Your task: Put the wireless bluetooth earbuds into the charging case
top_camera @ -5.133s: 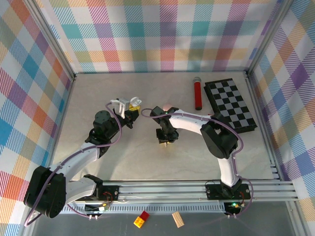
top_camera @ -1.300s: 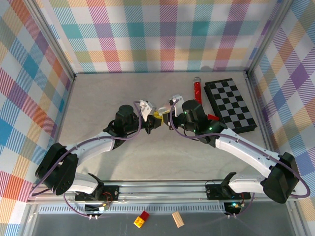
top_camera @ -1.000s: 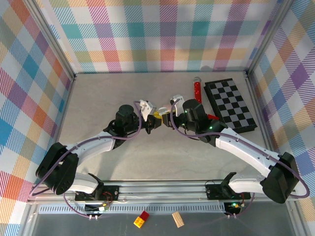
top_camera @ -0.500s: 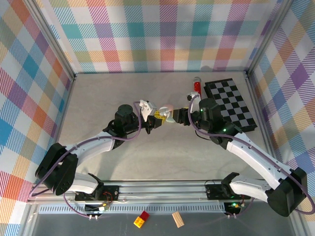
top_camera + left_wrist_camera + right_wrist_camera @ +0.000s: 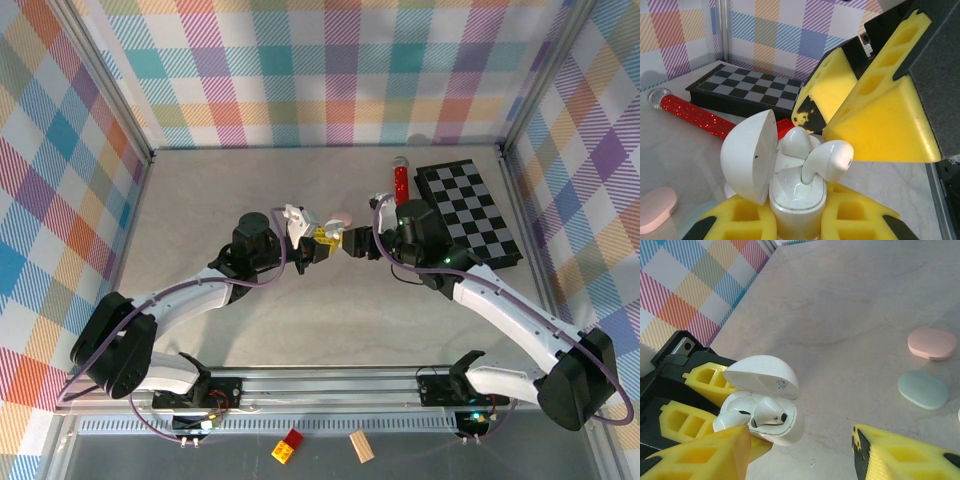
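Step in hand, as judged: seating the 2nd bud in the charging case (image 5: 790,202).

- In the top view the left tool (image 5: 318,242) is working near mid-counter (image 5: 250,330). It is clamping the case body from both sides, with the lid (image 5: 749,152) hinging open.
- The right tool (image 5: 800,436) is hanging just beside the case, fingers partly open and gripping nothing.
- In the case, earbud 1 (image 5: 794,142) is sitting down in its well.
- Beside it, earbud 2 (image 5: 830,160) is leaning out, stem in the slot and head riding above the rim.
- 1 right finger (image 5: 875,125) is lying against or just beside that head; I cannot tell if they are touching.

Doing it well:
- Pressing the head lightly, straight down along the stem line, with 1 pad.
- Holding the case firm so it is not twisting.
- Avoiding any sideways nudge, which is likely flicking the bud out: it is tiny, rounded and probably slippery.

Both buds are looking white and glossy, matching the case.
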Tool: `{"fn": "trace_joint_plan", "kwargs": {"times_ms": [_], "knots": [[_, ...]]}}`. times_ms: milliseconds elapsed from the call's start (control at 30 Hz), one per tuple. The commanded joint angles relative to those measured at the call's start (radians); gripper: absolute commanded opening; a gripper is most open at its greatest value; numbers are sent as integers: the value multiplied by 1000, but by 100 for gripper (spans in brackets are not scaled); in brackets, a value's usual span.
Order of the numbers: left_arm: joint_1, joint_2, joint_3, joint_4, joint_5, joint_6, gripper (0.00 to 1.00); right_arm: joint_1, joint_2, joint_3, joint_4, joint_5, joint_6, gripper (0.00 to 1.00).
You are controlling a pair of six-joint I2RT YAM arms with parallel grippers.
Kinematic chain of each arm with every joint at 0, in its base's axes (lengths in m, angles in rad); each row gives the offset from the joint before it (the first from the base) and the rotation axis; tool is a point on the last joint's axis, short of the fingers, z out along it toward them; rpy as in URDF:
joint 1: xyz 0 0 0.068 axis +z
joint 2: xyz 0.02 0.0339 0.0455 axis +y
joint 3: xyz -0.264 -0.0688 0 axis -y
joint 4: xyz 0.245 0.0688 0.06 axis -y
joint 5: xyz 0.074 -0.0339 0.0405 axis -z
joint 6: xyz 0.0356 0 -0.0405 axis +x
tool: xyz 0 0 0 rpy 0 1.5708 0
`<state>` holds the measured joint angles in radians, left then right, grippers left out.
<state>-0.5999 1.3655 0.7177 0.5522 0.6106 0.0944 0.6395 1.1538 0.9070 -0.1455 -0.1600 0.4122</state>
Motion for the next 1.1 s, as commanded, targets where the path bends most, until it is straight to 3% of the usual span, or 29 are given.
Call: {"fn": "trace_joint_plan", "kwargs": {"times_ms": [0, 567, 867, 1067], "knots": [[6, -26, 9, 33, 28, 7, 12, 2, 13, 20, 34, -43, 17, 56], [6, -12, 14, 35, 67, 16, 11, 2, 64, 48, 44, -76, 25, 61], [9, -9, 12, 29, 79, 31, 11, -5, 21, 22, 63, -72, 30, 75], [20, -12, 8, 50, 132, 28, 12, -128, -5, -78, 289, -306, 227, 77]]}}
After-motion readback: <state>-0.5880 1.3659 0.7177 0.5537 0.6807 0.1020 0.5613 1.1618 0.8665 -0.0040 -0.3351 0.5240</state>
